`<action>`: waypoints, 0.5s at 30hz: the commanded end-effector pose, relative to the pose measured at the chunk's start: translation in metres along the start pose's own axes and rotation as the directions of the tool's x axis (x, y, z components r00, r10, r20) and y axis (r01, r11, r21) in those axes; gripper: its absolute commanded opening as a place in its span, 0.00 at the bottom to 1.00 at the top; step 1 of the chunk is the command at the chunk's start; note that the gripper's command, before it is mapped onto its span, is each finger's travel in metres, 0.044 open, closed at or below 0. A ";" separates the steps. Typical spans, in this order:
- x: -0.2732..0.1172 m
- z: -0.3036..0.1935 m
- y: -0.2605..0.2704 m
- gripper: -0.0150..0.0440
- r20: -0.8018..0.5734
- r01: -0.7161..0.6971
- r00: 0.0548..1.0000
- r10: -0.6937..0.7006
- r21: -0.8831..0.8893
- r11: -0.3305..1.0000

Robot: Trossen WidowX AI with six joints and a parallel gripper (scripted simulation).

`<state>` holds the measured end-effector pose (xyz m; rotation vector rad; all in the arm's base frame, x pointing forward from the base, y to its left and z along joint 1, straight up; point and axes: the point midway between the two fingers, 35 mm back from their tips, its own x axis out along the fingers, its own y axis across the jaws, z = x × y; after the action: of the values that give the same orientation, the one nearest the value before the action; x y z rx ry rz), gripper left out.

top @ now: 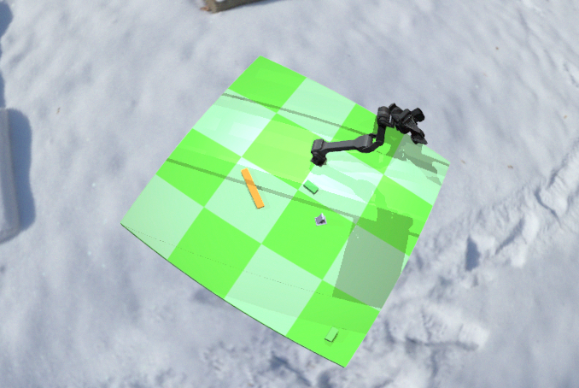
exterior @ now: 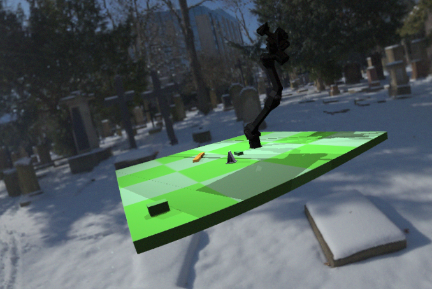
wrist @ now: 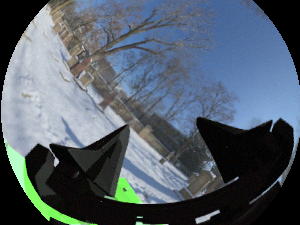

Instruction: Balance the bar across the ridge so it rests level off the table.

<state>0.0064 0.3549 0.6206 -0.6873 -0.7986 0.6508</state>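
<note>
The orange bar [top: 252,188] [exterior: 198,157] lies flat on the checkered green table [top: 231,233] [exterior: 185,197]. The small grey ridge [top: 320,219] [exterior: 230,157], a peaked wedge, stands on the table apart from the bar, with nothing on it. My gripper [top: 422,126] [wrist: 163,124] is open and empty, raised high above the table and far from both bar and ridge. Its two dark fingers stand wide apart in the wrist view, with snow, trees and sky beyond; neither bar nor ridge shows there.
A small green block [top: 311,186] [exterior: 238,153] lies between the ridge and the arm's base [top: 318,157] [exterior: 255,141]. Another green block [top: 331,334] [exterior: 158,208] sits near a far corner of the table. Dark shadows cross the table beside the ridge.
</note>
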 end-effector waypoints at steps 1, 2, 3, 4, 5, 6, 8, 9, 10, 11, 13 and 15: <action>0.000 0.000 -0.001 0.89 0.003 0.002 1.000 -0.002 0.003 1.000; -0.001 0.001 -0.003 0.84 0.013 0.009 1.000 -0.009 0.011 1.000; -0.003 0.003 -0.007 0.80 0.028 0.020 0.999 -0.020 0.026 0.999; -0.006 0.005 -0.012 0.79 0.046 0.033 0.998 -0.035 0.043 0.999; -0.008 0.007 -0.018 0.79 0.062 0.047 0.997 -0.051 0.054 0.997; -0.011 0.008 -0.025 0.79 0.075 0.063 0.995 -0.068 0.063 0.996; -0.016 0.009 -0.039 0.79 0.094 0.094 0.991 -0.100 0.069 0.993; -0.019 0.010 -0.047 0.79 0.100 0.108 0.988 -0.115 0.069 0.992; -0.021 0.010 -0.054 0.79 0.106 0.123 0.986 -0.130 0.069 0.990; -0.024 0.010 -0.061 0.79 0.112 0.139 0.983 -0.146 0.067 0.988; -0.032 0.010 -0.081 0.79 0.126 0.180 0.974 -0.187 0.061 0.982; -0.040 0.008 -0.100 0.79 0.138 0.223 0.964 -0.229 0.055 0.973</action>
<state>-0.0007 0.3024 0.6632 -0.5536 -0.9374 0.5706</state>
